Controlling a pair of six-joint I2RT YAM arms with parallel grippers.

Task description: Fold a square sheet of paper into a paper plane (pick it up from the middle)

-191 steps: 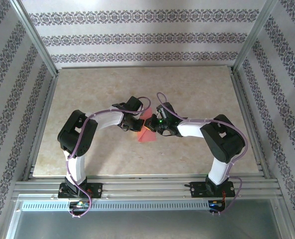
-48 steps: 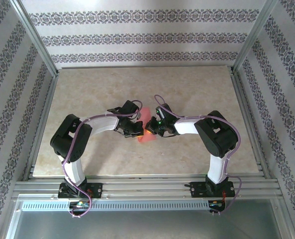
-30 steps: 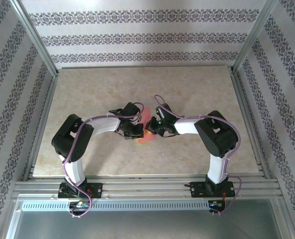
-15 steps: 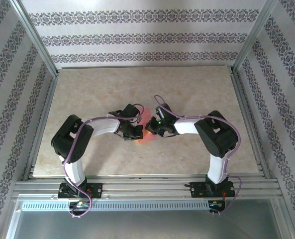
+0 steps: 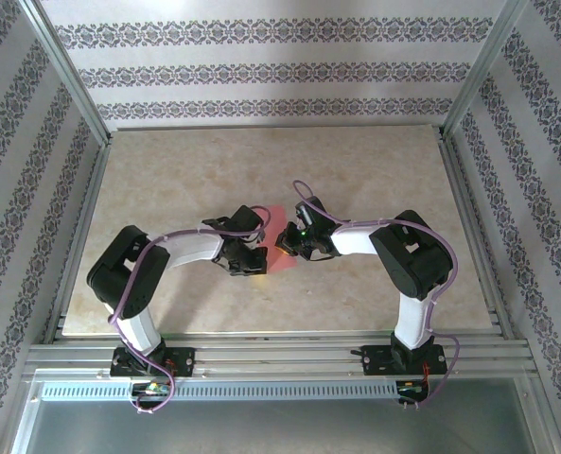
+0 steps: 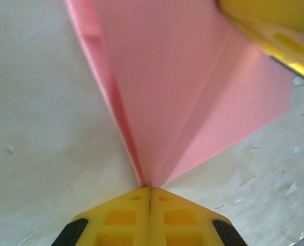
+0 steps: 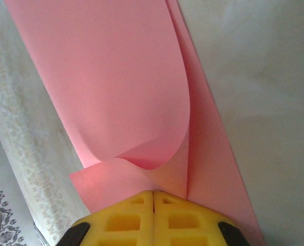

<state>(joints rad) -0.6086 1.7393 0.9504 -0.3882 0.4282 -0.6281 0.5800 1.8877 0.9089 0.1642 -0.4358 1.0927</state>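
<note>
A partly folded pink sheet (image 5: 274,219) lies central on the table (image 5: 166,180), clamped by the left gripper (image 5: 257,259) at its 7 o'clock and the right gripper (image 5: 283,248) at 3 o'clock, the wrist views showing creases (image 6: 193,128) and a curled flap (image 7: 141,128) too small to make out from overhead, and the left arm has drawn toward 7 o'clock since a moment earlier.

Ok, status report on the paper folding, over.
Left end effector shut on the pink paper at its folded tip. Right end effector shut on its other side, one flap curling over. Nothing else in the way.
</note>
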